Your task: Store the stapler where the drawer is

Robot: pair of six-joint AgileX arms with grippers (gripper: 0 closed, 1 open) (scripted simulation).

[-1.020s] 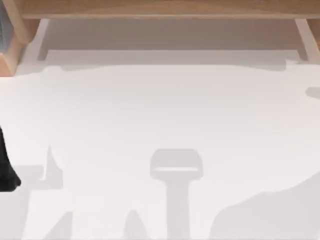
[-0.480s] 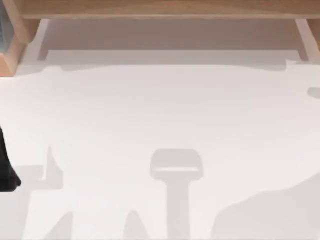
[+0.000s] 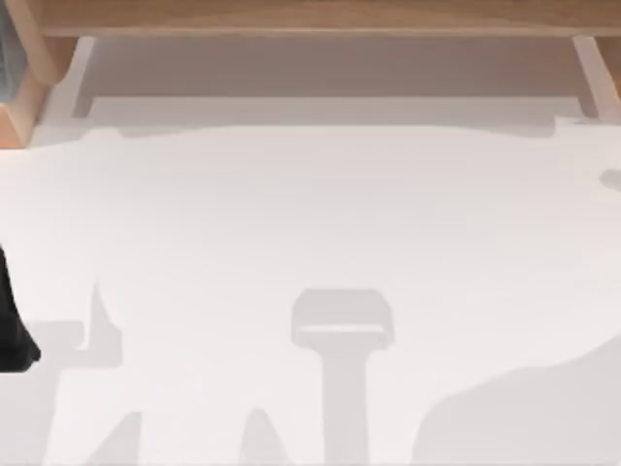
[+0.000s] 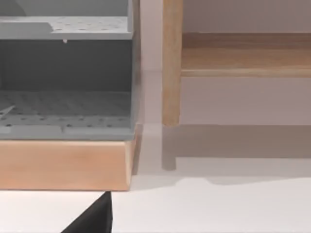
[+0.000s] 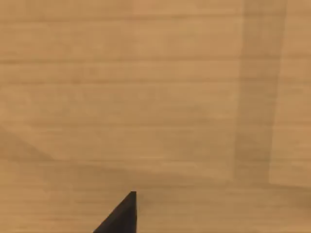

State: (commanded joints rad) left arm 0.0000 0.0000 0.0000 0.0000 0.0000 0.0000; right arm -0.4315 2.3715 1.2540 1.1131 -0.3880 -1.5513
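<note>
The stapler is out of view. A dark part of my left arm (image 3: 14,325) sits at the table's left edge. One black fingertip (image 4: 95,218) of the left gripper shows in the left wrist view, low over the white table, facing a grey perforated shelf unit (image 4: 65,77) on a wooden base (image 4: 63,162). The right wrist view is close to a plain wooden panel (image 5: 146,87), with one black fingertip (image 5: 121,216) in front of it. I cannot tell whether that panel belongs to the drawer.
A wooden shelf (image 3: 310,19) runs along the table's far edge, with pale legs (image 3: 78,78) at either end. A wooden post (image 4: 171,63) stands beside the grey unit. Arm shadows lie across the white table (image 3: 310,214).
The small shadow at the table's right edge has slid slightly to the right. The left arm has not moved.
</note>
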